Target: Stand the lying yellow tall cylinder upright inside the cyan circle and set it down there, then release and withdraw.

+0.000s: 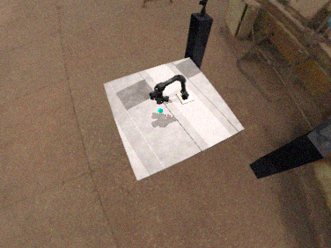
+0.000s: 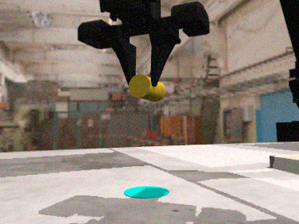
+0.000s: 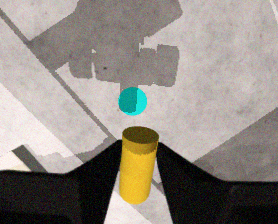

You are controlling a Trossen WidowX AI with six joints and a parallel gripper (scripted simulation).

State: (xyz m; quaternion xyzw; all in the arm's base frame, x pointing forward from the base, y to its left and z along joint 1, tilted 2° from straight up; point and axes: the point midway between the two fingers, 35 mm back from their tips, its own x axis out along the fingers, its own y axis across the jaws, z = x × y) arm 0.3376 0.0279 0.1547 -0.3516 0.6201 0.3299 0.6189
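Observation:
My gripper is shut on the yellow tall cylinder. The cylinder lies horizontal between the fingers, well above the floor mat. The cyan circle is a flat disc on the mat, below the gripper and a little ahead of the cylinder's end in the wrist view. The arm's shadow falls just beyond the circle.
The arm stands on a small white base plate on the grey and white mat. A dark pillar with a small jointed arm on top stands behind the mat. A dark slab lies off the mat at the right.

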